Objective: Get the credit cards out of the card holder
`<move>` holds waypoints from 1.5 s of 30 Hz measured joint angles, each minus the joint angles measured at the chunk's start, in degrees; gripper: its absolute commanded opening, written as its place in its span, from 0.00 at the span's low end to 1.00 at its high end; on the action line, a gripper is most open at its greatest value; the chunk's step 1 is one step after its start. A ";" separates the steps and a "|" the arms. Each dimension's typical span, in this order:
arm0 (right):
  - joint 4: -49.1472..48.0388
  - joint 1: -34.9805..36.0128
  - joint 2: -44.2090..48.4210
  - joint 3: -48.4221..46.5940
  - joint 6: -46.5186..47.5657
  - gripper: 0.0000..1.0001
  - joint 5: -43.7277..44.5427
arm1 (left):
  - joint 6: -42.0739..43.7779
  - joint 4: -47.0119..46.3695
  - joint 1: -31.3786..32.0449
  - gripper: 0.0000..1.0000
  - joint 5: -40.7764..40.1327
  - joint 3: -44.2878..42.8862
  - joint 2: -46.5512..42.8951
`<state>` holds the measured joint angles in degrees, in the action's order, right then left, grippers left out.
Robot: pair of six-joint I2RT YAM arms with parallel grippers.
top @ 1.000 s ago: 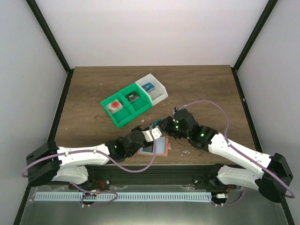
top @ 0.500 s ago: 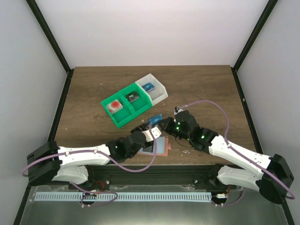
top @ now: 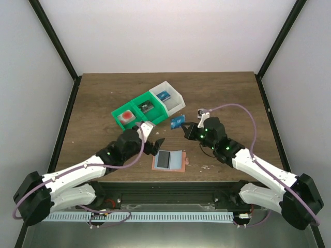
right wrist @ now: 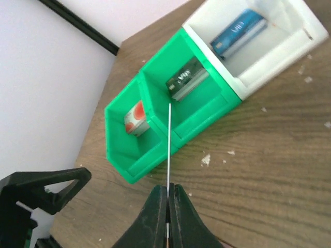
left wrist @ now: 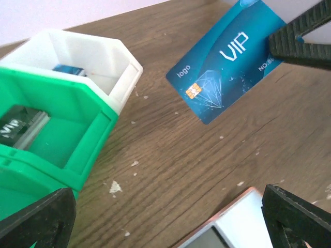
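The card holder [top: 178,162] lies open and flat near the table's front edge, and a grey credit card [top: 165,159] shows in its left half. In the left wrist view its corner [left wrist: 235,227] is at the bottom. My right gripper [top: 185,127] is shut on a blue VIP credit card [top: 177,122] and holds it in the air between the card holder and the bin. The left wrist view shows that card's face [left wrist: 222,64]. The right wrist view shows it edge-on [right wrist: 169,144] in the pinched right gripper [right wrist: 169,192]. My left gripper [top: 154,137] stands open and empty, left of the card holder.
A green-and-white three-compartment bin [top: 135,130] sits behind the grippers, with a red, a black and a blue block in it. It also shows in the wrist views [left wrist: 77,150] [right wrist: 124,170]. Pale crumbs dot the wood between the bin and the card holder.
My left gripper has opened and drawn back to the left, off the card holder. The right gripper has carried the blue card up and away from the card holder, toward the bin.
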<state>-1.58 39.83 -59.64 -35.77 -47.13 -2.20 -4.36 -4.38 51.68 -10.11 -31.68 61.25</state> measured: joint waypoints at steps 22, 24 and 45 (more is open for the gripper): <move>-25.81 -12.37 -1.05 3.56 -2.60 0.01 -44.81 | -49.99 -29.57 -23.96 0.60 54.71 3.41 2.64; -26.49 -12.37 -1.07 4.00 -3.82 0.01 -46.14 | -52.74 -32.98 -23.96 0.57 55.80 3.65 2.64; -21.46 -12.50 4.20 9.03 -6.62 0.88 -42.38 | -50.99 -25.90 -23.96 0.00 45.99 -0.72 5.07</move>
<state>-23.05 27.33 -55.44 -26.74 -53.76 -44.58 -55.35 -30.28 27.73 35.88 -32.40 66.32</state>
